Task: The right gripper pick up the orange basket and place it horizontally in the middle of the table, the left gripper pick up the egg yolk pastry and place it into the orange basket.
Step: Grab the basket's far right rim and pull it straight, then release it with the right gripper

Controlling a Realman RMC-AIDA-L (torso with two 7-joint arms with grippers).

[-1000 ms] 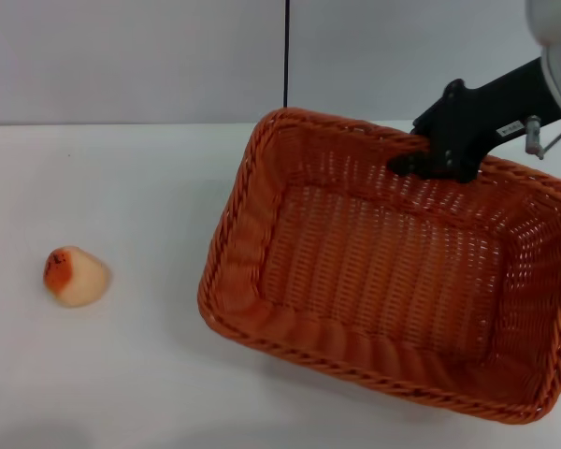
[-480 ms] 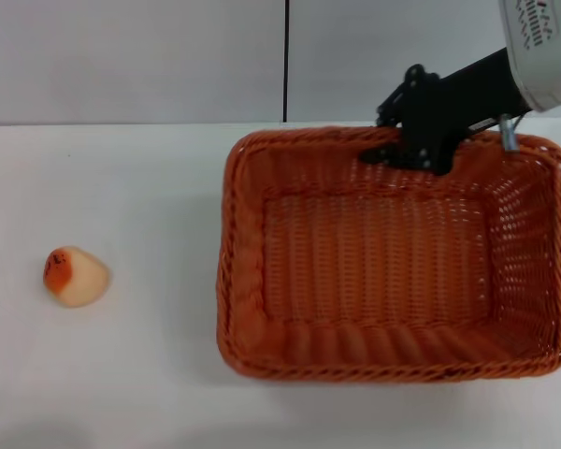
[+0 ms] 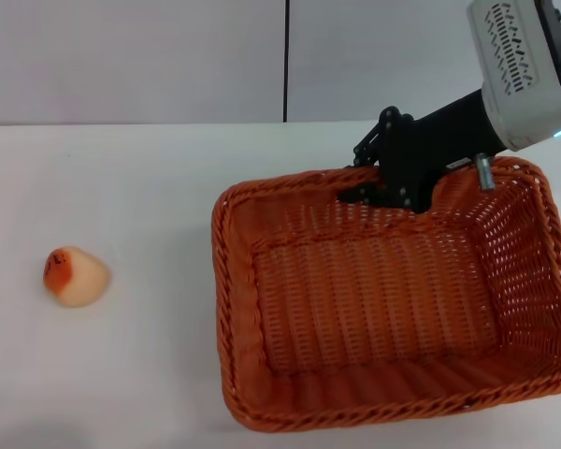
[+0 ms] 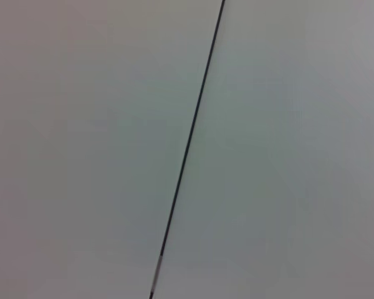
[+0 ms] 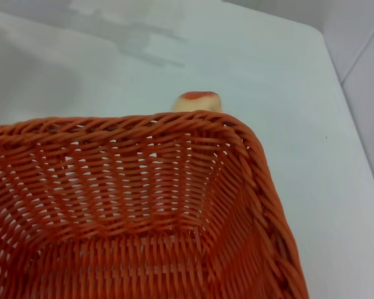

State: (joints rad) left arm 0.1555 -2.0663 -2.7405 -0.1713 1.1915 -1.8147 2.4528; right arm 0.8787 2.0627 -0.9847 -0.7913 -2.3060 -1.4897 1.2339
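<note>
1. The right gripper [image 3: 366, 190] is clamped on the far rim of the basket [image 3: 393, 309] — right of centre on the table [image 3: 140, 187].
2. The pastry [image 3: 75, 276] lies well to its left.
3. Left gripper — out of view.

bare table [image 3: 150, 187] surrounds egg yolk pastry [image 3: 75, 276]; orange basket [image 3: 226, 281] well apart.
</note>
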